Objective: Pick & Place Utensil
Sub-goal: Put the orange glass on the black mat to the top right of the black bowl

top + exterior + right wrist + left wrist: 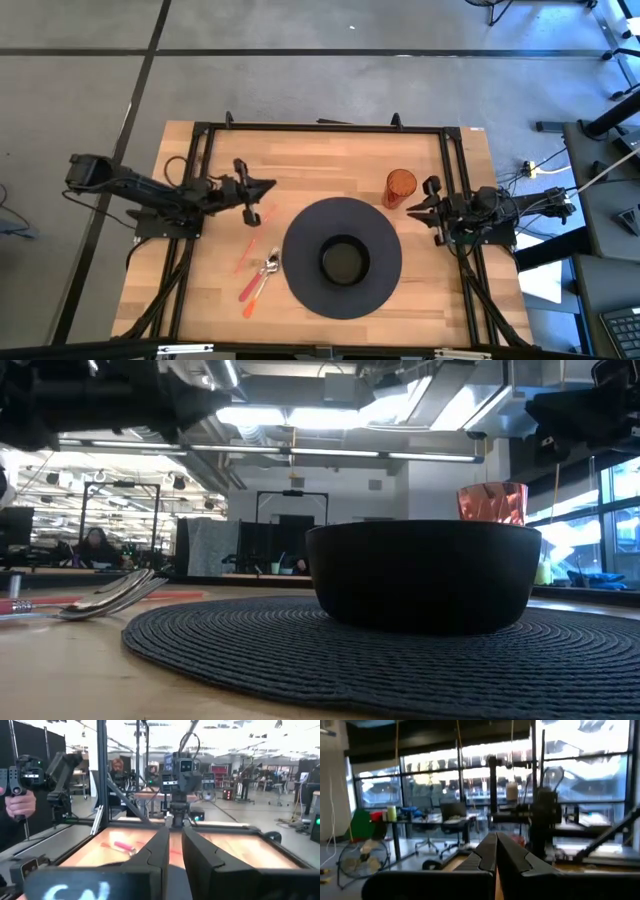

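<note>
Utensils with orange and red handles [256,280] lie flat on the wooden table, left of a round dark placemat [300,270]. In the low view their silver heads [112,596] rest on the wood. A black bowl [343,261] stands on the mat, also seen as the bowl [425,575]. My left gripper [268,186] is shut and hovers above the table, on the far side of the utensils. Its fingers [485,856] meet. My right gripper [410,207] waits beside the orange cup, with a narrow gap between its fingers [159,851].
An orange cup [400,187] stands at the mat's far right, close to my right gripper, and shows as the cup [492,502] behind the bowl. A long thin red stick [253,216] lies near my left gripper. A black frame [320,127] borders the table.
</note>
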`<control>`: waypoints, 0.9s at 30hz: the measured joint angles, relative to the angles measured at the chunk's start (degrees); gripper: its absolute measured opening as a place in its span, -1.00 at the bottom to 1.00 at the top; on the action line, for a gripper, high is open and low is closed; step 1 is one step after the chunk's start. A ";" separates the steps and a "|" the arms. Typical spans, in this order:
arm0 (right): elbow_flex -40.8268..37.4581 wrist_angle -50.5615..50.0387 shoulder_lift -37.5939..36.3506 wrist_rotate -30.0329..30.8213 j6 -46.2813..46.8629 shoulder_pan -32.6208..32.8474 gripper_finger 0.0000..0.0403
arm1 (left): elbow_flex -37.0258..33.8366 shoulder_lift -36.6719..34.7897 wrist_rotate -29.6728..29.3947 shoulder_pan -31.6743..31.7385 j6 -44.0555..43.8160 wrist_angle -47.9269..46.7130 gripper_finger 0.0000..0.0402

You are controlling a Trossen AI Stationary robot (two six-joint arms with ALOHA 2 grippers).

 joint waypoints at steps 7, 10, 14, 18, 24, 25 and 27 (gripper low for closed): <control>0.00 0.20 0.02 -0.07 1.68 0.00 -0.74 | 2.28 -20.07 -19.93 -14.70 8.32 -22.01 -0.99; 0.00 0.22 0.02 -0.05 0.86 0.00 -0.74 | 3.55 -24.75 -30.88 -22.29 14.45 -28.12 -0.99; 0.00 0.23 0.01 -0.04 0.13 0.01 -0.74 | 1.58 -28.71 -26.16 -25.33 22.65 -24.19 -0.99; 0.00 1.11 0.02 -0.03 -0.57 0.00 -0.74 | -0.81 -30.09 -25.92 -19.41 20.94 -24.83 -0.99; 0.00 2.18 0.02 -0.05 -0.40 0.00 -0.74 | -3.12 -31.16 -7.15 -5.55 11.82 -28.22 -0.99; 0.00 2.10 0.02 -0.05 -0.47 0.00 -0.74 | -2.47 -30.90 -4.74 -3.22 9.86 -30.33 -0.99; 0.00 2.12 0.01 -0.05 -0.59 0.01 -0.74 | -1.68 -29.71 -2.33 1.29 6.10 -32.70 -0.99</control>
